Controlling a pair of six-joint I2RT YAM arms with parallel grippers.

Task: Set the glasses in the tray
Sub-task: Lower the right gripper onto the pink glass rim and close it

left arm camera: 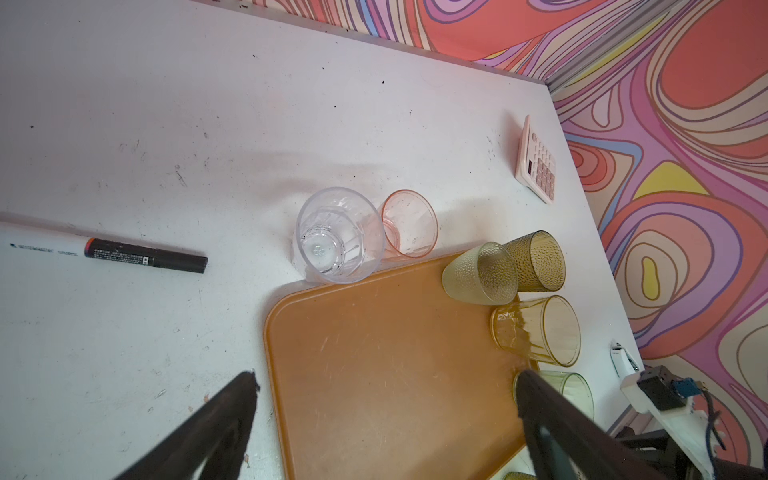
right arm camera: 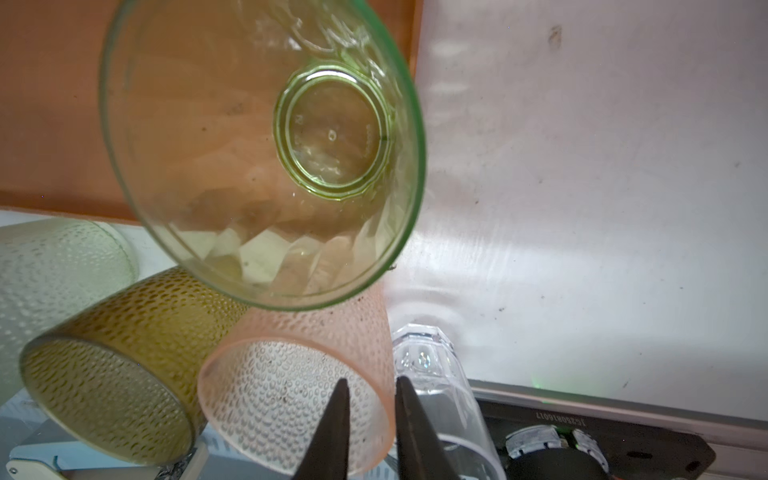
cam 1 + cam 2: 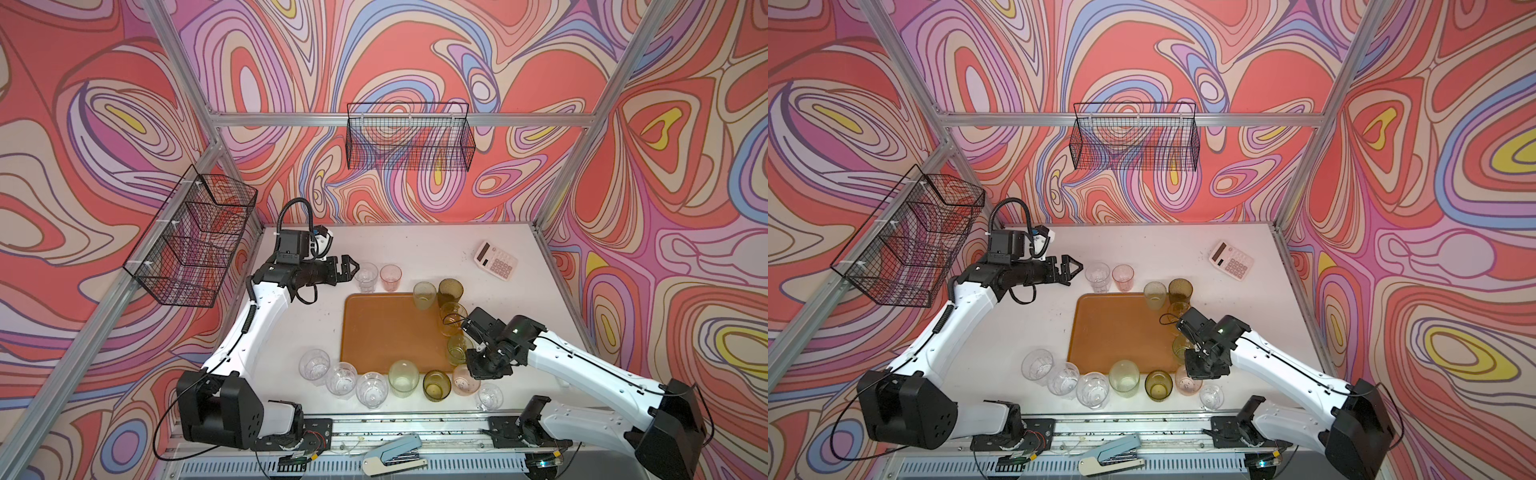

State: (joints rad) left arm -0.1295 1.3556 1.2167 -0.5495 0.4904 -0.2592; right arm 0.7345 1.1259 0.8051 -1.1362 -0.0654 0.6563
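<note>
Two pincers: the left pincer (image 3: 351,269) gapes wide; only a wrist view shows us the right pincer (image 2: 372,380) straddling the dimpled pink glass (image 2: 270,399) wall, grip not yet firm.

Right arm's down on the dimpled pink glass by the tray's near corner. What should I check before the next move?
1. Right gripper jaws straddle the dimpled pink glass wall, one inside, one outside: ok.
2. Jaws firmly closed on that wall: not yet.
3. Room around it: not ok; the olive glass and a clear glass crowd both sides.
4. Bare space on the tray: ok, its middle is free.
5. Left gripper off the tray, jaws open: ok.
</note>
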